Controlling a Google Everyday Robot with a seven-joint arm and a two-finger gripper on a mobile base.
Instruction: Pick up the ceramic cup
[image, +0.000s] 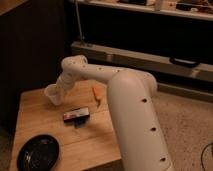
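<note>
The ceramic cup (50, 94) is small, white and tapered. It stands near the far left of the wooden table (95, 135). My gripper (58, 93) is at the end of the white arm (130, 100), which comes down from the elbow right against the cup's right side. The wrist hides the gripper's end and part of the cup, so I cannot tell whether it has hold of the cup.
A black round plate (37, 152) lies at the table's front left corner. A dark flat packet (76, 115) lies mid-table and a small orange item (96, 93) lies behind it. Dark shelving and a wall stand behind the table.
</note>
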